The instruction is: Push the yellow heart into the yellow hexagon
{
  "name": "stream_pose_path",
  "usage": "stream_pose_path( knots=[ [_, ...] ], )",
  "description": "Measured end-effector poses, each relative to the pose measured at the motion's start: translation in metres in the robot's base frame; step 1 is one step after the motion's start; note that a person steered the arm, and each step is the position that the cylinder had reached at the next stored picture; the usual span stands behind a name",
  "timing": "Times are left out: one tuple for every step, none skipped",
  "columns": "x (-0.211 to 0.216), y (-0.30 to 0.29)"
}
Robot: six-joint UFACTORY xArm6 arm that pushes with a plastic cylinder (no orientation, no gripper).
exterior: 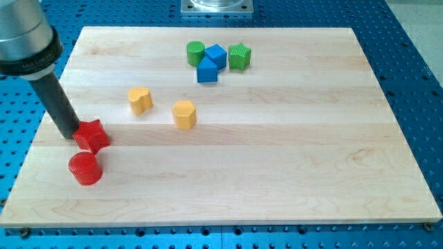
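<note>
The yellow heart [140,100] lies left of centre on the wooden board [277,159]. The yellow hexagon [184,114] lies a short way to its right and slightly lower, with a gap between them. My tip [71,133] is at the view's left, down and left of the heart. It touches the upper left side of a red star block [92,135]. The dark rod slants up to the top left corner.
A red cylinder [85,168] sits just below the red star. A cluster at the view's top holds a green cylinder [196,52], a blue cube [216,55], a blue triangle [207,70] and a green star [239,56].
</note>
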State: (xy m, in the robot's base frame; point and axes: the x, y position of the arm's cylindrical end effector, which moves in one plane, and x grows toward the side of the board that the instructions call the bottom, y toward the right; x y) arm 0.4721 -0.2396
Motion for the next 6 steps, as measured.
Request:
stream_pose_path(
  knots=[
    [-0.022, 0.008],
    [-0.052, 0.035],
    [-0.069, 0.081],
    [-0.055, 0.141],
    [-0.06, 0.208],
    [-0.111, 0.242]
  ],
)
